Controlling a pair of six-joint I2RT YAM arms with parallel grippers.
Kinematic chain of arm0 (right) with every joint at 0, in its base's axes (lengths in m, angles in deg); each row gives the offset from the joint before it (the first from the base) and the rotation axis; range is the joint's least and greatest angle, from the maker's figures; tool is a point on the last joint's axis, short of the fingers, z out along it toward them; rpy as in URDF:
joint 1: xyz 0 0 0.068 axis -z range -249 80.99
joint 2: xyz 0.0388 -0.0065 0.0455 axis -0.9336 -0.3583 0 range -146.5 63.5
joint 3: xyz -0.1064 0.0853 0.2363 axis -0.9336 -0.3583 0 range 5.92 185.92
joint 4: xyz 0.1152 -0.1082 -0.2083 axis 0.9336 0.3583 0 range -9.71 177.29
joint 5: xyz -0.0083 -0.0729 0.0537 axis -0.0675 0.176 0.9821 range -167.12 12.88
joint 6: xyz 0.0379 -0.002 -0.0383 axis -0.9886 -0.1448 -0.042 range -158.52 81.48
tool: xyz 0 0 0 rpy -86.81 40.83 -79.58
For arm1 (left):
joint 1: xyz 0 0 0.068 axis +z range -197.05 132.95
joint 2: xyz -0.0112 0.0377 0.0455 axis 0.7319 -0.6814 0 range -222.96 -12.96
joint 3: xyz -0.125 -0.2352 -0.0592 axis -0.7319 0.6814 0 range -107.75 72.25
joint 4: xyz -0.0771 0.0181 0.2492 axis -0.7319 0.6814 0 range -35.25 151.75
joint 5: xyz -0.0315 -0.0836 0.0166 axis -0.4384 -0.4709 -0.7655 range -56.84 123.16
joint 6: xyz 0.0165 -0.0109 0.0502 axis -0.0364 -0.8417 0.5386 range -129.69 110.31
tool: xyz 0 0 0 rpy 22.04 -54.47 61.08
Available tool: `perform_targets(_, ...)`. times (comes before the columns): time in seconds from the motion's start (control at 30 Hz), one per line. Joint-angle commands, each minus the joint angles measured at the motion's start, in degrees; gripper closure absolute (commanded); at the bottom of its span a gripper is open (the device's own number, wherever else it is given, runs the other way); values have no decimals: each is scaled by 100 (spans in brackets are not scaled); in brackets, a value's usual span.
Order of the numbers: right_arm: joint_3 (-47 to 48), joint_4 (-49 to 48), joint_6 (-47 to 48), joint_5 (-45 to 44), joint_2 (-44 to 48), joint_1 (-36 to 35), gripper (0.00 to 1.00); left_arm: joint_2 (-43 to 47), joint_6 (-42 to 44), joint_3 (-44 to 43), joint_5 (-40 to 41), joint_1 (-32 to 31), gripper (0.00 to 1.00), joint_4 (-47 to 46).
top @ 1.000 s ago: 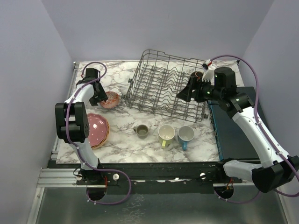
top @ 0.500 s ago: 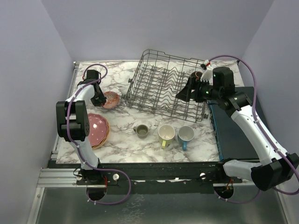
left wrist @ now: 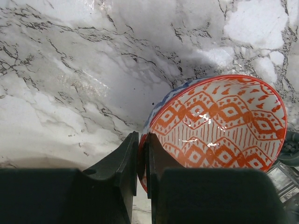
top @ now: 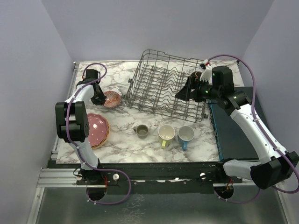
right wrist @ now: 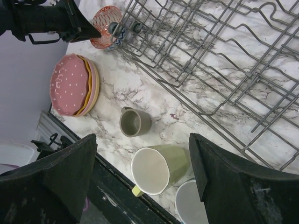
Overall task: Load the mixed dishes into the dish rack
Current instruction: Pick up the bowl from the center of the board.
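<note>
Now my left claw (left wrist: 141, 144) pinches the rim of the patterned bowl (left wrist: 219, 126); my right claw (right wrist: 142, 139) gapes open above the dish rack (right wrist: 210, 56).

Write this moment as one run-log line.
left gripper: shut on patterned bowl rim | right gripper: open, empty, near dish rack | mugs, plates: not yet racked

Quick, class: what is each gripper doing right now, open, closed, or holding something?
Left gripper: closed on the rim of the bowl.
Right gripper: open, holding nothing.
</note>
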Motion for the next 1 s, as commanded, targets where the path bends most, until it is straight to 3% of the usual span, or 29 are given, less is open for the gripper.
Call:
perform_targets(0.0,191,102,-51,170,-15,-20,15,249,106,-11,101,25,100,-9)
perform_targets(0.57,178,111,-21,119,-38,-20,15,1460,23,291,496,25,100,307)
perform_targets(0.97,95,80,-65,66,-56,-16,12,2316,-173,486,-540,25,100,486)
